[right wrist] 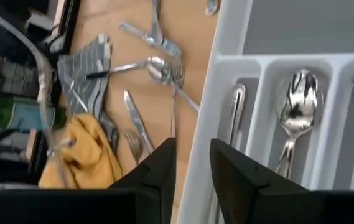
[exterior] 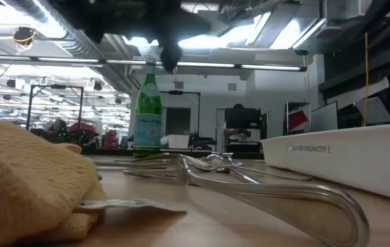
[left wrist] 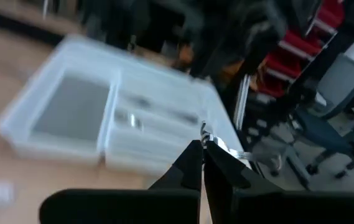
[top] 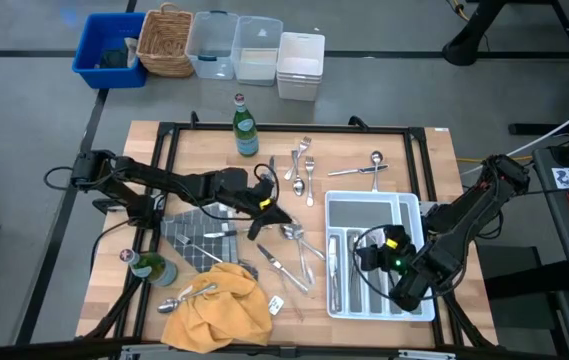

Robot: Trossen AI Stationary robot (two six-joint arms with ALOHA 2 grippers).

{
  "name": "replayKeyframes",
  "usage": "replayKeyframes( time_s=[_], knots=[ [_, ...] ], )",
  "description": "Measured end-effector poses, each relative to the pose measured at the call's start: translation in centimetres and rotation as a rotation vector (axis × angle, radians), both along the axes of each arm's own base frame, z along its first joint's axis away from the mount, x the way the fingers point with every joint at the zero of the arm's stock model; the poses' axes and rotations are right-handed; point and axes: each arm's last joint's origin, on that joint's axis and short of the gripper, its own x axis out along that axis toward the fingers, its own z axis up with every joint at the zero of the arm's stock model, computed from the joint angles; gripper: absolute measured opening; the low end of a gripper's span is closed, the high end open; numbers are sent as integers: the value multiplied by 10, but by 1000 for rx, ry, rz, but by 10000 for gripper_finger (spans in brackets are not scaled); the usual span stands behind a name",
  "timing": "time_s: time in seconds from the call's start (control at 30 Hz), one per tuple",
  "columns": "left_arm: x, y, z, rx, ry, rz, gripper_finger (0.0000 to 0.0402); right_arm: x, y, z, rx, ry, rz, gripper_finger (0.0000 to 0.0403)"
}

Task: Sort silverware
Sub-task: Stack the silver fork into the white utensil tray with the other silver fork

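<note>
1. Left gripper (top: 260, 222) is raised over the table's middle, between the grey striped cloth (top: 192, 236) and the white divided plastic tray (top: 374, 213). In the left wrist view its fingers are pinched nearly together on a slim shiny piece of silverware (left wrist: 217, 143); whether fork, knife or spoon cannot be told. It looks aimed at the tray, likely so the piece can go into a slot.
2. Right gripper (top: 382, 262) hangs over the tray's long compartments, fingers narrowly apart and holding nothing. Probably waiting there, or just clear of a slot.
3. The tray already holds a shiny spoon (right wrist: 296, 112) in one long compartment and another handle in the slot beside it; the broad end compartment looks bare.
4. Most loose silver-coloured forks, knives and spoons (top: 299, 250) lie scattered on the wooden table (top: 424, 150) between cloth and tray; more sit near the green glass bottle (top: 245, 127) and by the crumpled yellow cloth (top: 219, 305). Sorting is at an early stage.
5. Writing: tray wall reads "…ORGANIZER 2" in the low view; the bottle's label is too small to read.
</note>
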Motion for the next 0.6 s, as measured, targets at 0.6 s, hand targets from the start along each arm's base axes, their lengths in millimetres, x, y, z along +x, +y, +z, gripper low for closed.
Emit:
replayKeyframes(
  time_s=[0.6],
  knots=[
    [108, -2, -14, 138, -114, -132, 0, 10, -33, 21, 142, -31, -103, 99]
  ],
)
